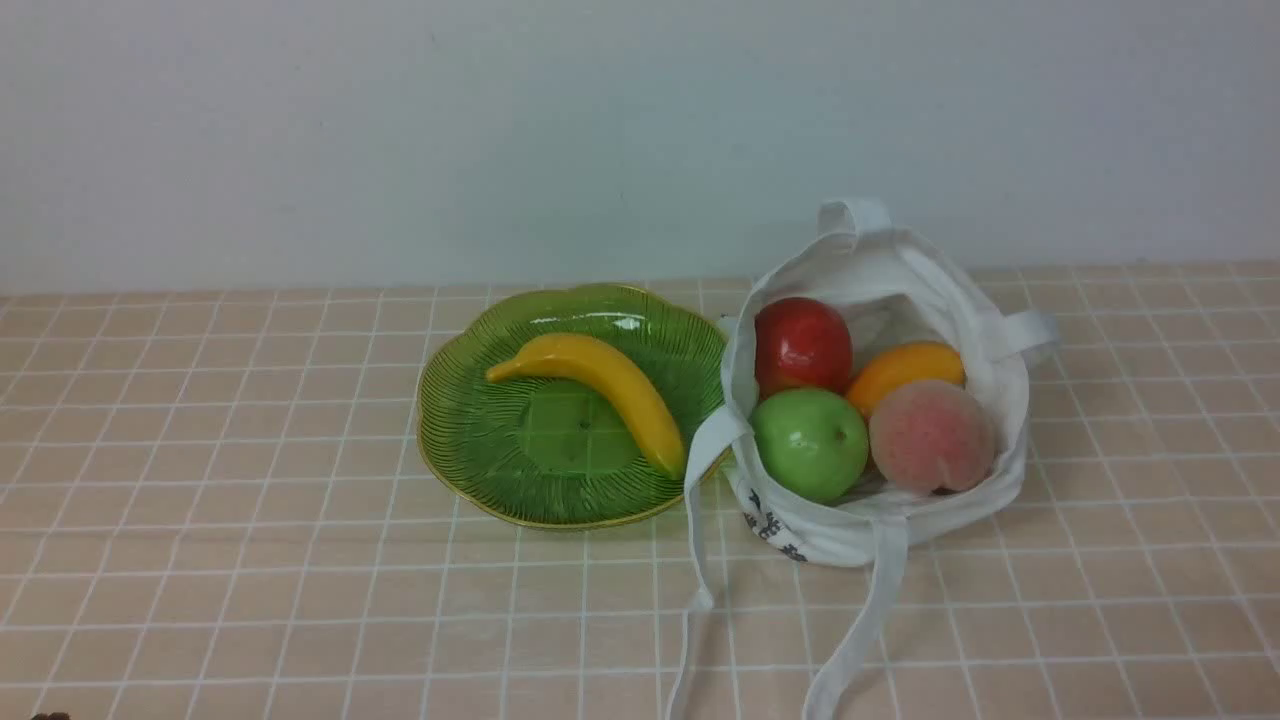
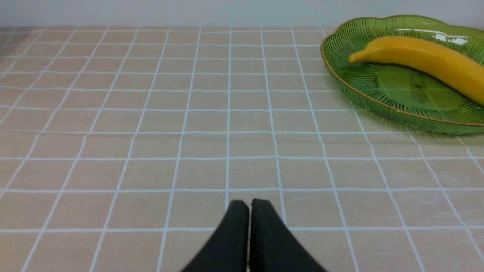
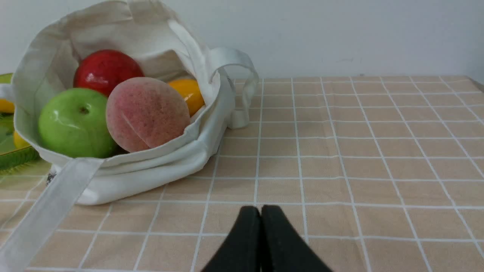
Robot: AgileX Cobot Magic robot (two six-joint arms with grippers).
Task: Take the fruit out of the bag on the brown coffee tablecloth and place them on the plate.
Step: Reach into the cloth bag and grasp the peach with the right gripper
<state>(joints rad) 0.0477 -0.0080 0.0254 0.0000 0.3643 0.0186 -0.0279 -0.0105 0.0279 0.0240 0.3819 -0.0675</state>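
Four fruits [image 1: 810, 443] to lift from bag [image 1: 870, 250], banana [image 1: 600, 385] on plate [image 1: 480, 440]; left pincer [image 2: 249, 206] and right pincer [image 3: 261, 211] pressed shut, empty; next, open right, reach for peach [image 1: 930, 435]

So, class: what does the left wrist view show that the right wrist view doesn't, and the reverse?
Only left wrist: the left gripper, shut. Only right wrist: the right gripper, shut, and the bag holding red apple, green apple, peach and orange fruit. Both: the tablecloth, plus the plate and banana, mere slivers in the right wrist view.
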